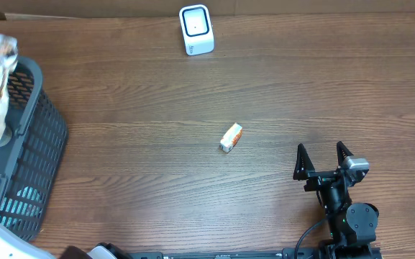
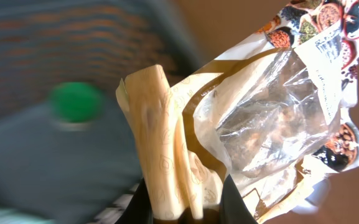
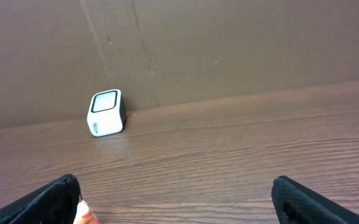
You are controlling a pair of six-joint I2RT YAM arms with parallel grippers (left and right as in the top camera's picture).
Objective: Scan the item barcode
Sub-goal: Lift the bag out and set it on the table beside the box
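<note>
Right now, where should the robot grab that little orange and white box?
Grip the box across its long sides, straight down from above, with the open right gripper turned to match. It lies flat and slanted on the table, nothing touching it.

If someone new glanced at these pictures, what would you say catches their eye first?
Probably the crinkly bag clamped in the left tool, held above the dark basket at the far left. Next, the white scanner at the back and the small orange-and-white box mid-scene.

Open table (image 1: 301, 86) stretches between the small box (image 1: 231, 137) and the scanner (image 1: 196, 29), with only the basket (image 1: 42, 144) walling off the left side.
</note>
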